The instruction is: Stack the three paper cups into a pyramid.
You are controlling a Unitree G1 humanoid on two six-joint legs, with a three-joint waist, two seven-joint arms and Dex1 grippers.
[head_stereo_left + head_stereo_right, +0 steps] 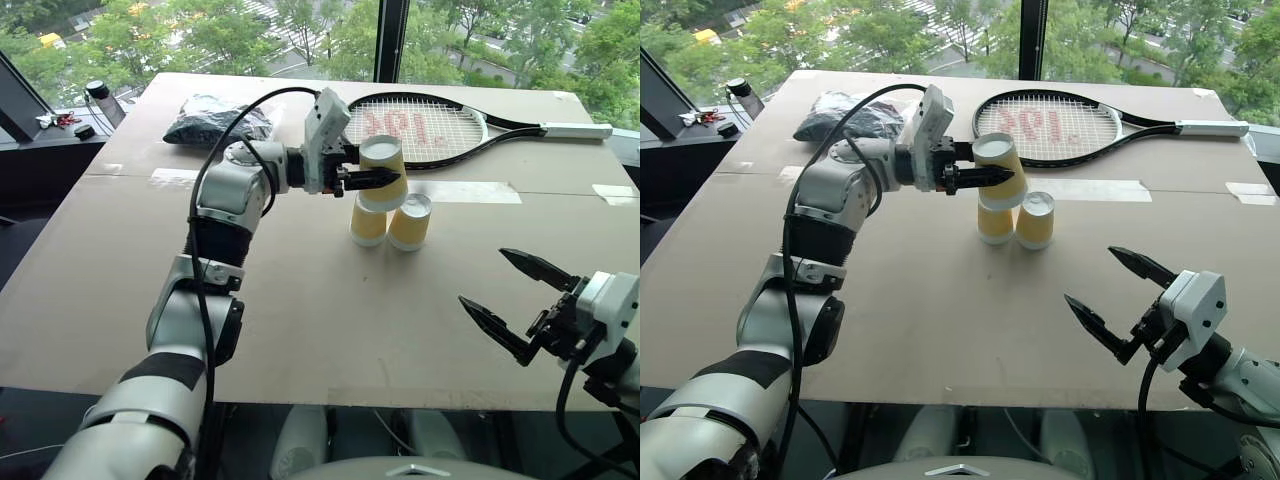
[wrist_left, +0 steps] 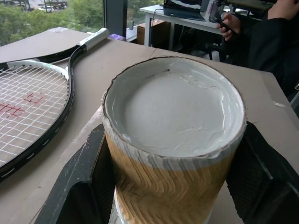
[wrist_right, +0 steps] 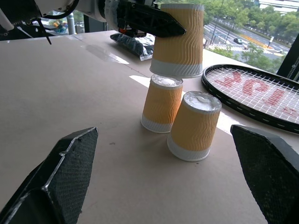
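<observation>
1. Left eye view is crossed on its left side by the left arm, whose gripper (image 1: 372,178) is closed on a paper cup (image 1: 383,172); the held cup is carried upside down, clear of the table, above the other two.
2. At about ten o'clock from the cups, a dark crinkled plastic bag (image 1: 217,118) is seen lying on the brown board tabletop (image 1: 300,300); a dark bottle (image 1: 105,102) stands at the far left edge.
3. Strips of pale tape (image 1: 470,191) are laid flat across the board at about ten and two o'clock from the cups.
4. Two cups are stood upside down near the table's middle: the left standing cup (image 1: 368,222) and the right standing cup (image 1: 410,221), just beside each other; contact between them cannot be told.
5. All three cups are tapered, with ribbed yellow-orange paper sides, a white rim band and a white base; in the left wrist view the held cup's base is shown dented, with a frayed edge.
6. A tennis racket (image 1: 430,125), black-framed with white strings, a red mark and a white grip, is laid at one o'clock, well behind the cups.
7. The right gripper (image 1: 515,299) is held wide apart and empty at four o'clock from the cups, well away; its black fingers (image 3: 65,179) are wedge-shaped and rough-textured.
8. A person's hand (image 2: 230,23) is seen beyond the table in the left wrist view.
</observation>
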